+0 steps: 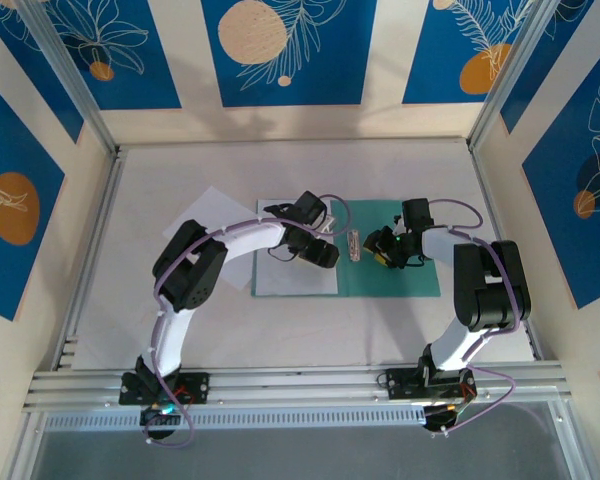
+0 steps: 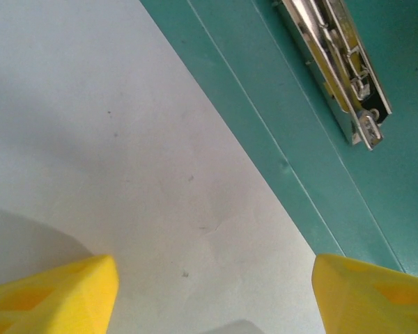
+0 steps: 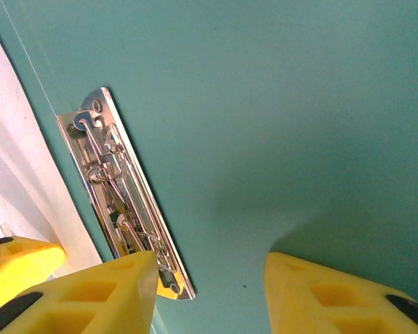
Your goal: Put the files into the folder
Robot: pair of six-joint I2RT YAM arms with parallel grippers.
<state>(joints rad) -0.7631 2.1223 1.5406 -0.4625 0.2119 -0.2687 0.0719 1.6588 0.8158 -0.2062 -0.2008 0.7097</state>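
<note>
Top view first: the folder (image 1: 400, 278) is laid open flat around the middle of the table (image 1: 130, 300). Its long axis is run left to right, parallel to the near edge, and the clip (image 1: 353, 245) is lined up near-to-far by the hinge. The left leaf is covered by a white sheet (image 1: 280, 282), squared up, with its long side pointed at the far edge. A loose sheet (image 1: 208, 212) is left skewed on the table off the folder's far-left corner, partly hidden by the left arm. Both arms are bent at the elbow and reached inward. The left gripper (image 1: 327, 256) is hung over the white sheet's right edge, and the right gripper (image 1: 382, 252) over the right leaf, just beside the clip.

Left wrist view: the left gripper (image 2: 212, 278) is spread wide with nothing held, over the white sheet (image 2: 125, 139). The sheet's edge is seen running diagonally against the folder (image 2: 299, 153) and clip (image 2: 334, 62).

Right wrist view: the right gripper (image 3: 209, 268) is parted moderately with nothing gripped, above bare folder (image 3: 299, 104). The clip (image 3: 118, 188) is seen slantwise beside one finger, and the white sheet (image 3: 14, 167) off to the left.
</note>
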